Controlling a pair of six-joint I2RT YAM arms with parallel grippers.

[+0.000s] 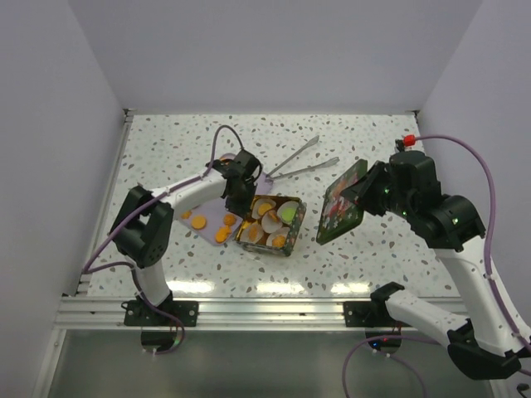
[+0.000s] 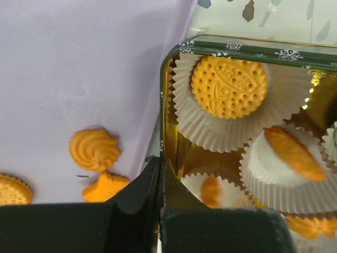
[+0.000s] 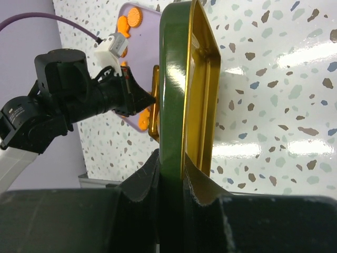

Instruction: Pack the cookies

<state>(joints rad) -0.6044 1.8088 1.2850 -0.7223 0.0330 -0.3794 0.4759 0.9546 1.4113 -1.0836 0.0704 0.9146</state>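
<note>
From above, the open tin [image 1: 265,249] sits mid-desk with a lilac tray [image 1: 207,239] touching its nine o'clock side; loose cookies [image 1: 199,221] lie on the tray, and others already sit in white paper cups [image 1: 265,209] inside the tin, so packing looks partly done. The left fingers [image 1: 238,197] hang over the seam between tray and tin. The right fingers [image 1: 369,195], at three o'clock, hold the lid [image 1: 340,206] tilted on edge, apart from the tin, probably to keep the opening free. Tongs [image 1: 299,162] lie unused on the desk [image 1: 166,149] at twelve o'clock.

In the left wrist view, the left fingers [image 2: 137,195] are pressed together at six o'clock, right at the tin's [image 2: 237,48] near wall; I cannot tell whether that wall is nipped between them. No cookie is in them. A swirl cookie [image 2: 93,149] and a star-shaped one [image 2: 105,187] lie on the tray [image 2: 79,63] at eight o'clock, just beside the fingers and likely next; a patterned round one [image 2: 229,87] rests in a cup [image 2: 210,134] at one o'clock.

In the right wrist view, the right fingers [image 3: 142,184] are clamped on the lid's [image 3: 171,79] rim, green outside facing nine o'clock and gold inside facing three; held upright like this it clears the left arm [image 3: 68,105] working at nine o'clock, with orange cookies [image 3: 131,20] visible at eleven.
</note>
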